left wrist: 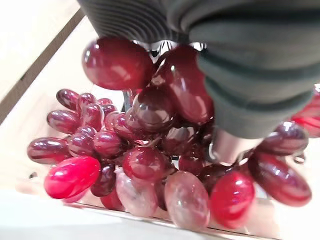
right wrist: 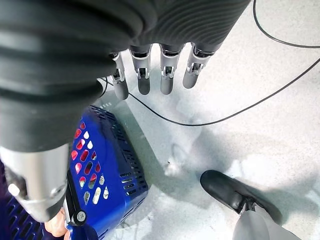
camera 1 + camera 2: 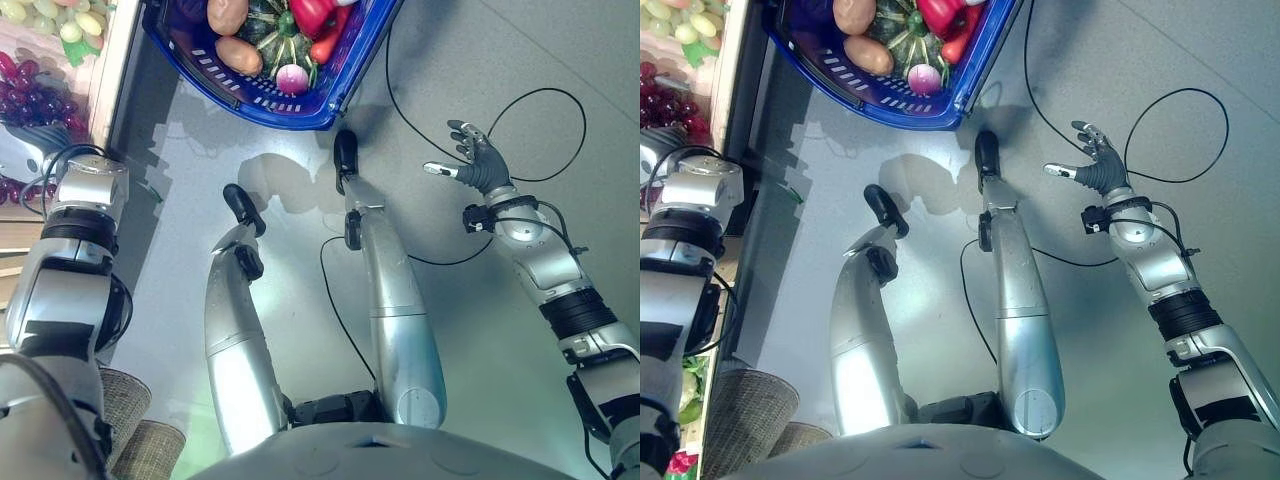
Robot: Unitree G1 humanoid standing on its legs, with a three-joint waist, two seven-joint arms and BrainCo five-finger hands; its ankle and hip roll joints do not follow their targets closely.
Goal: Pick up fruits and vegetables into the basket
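Observation:
A blue plastic basket (image 3: 270,105) stands on the floor in front of me. It holds two potatoes (image 3: 238,55), a dark green squash (image 3: 275,35), a red pepper (image 3: 315,15) and a small purple-white turnip (image 3: 292,78). On the wooden shelf to my left lie red grapes (image 3: 35,100). My left arm reaches onto that shelf, and my left hand (image 1: 250,65) sits right on top of the bunch of red grapes (image 1: 145,165), which crowds up against its dark cover. My right hand (image 3: 478,160) hangs open over bare floor to the right of the basket (image 2: 107,170), holding nothing.
Green grapes (image 3: 60,20) lie further back on the shelf, past the red ones. A woven wicker container (image 3: 130,420) stands low at my left side. The shelf's edge (image 3: 118,80) runs close beside the basket's left rim.

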